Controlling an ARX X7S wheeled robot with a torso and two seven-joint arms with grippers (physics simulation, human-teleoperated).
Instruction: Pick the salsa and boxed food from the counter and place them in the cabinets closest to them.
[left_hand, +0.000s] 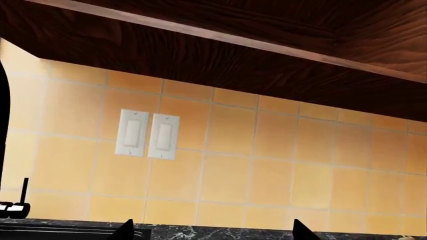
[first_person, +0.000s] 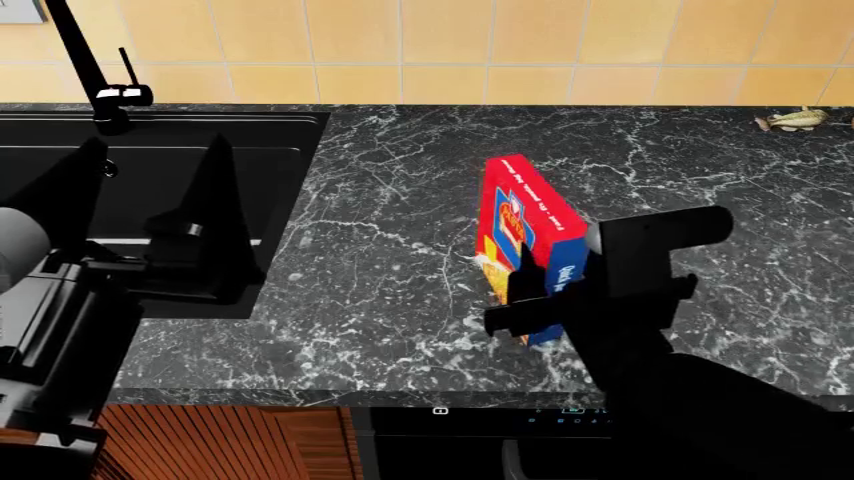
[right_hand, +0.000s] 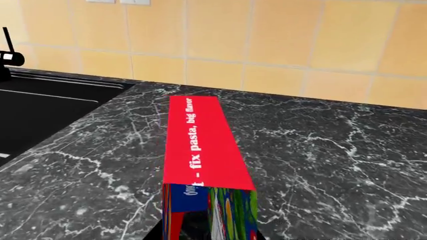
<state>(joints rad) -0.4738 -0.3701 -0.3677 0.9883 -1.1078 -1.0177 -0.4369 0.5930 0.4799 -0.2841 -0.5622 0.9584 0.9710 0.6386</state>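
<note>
The box (first_person: 523, 235) lies on its side on the counter (first_person: 387, 250), right of the sink (first_person: 160, 190), whose basin looks bare. The right gripper (first_person: 531, 300) straddles the box's near end, a finger on either side; whether it clamps I cannot tell. The left gripper (left_hand: 210, 231) points at the tiled wall (left_hand: 267, 150), fingertips spread wide, holding nothing.

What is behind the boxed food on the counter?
Behind the boxed food there is only bare black counter, then the tiled wall. No jar shows there. The right gripper covers the box's near lower end, so that part cannot be seen.
</note>
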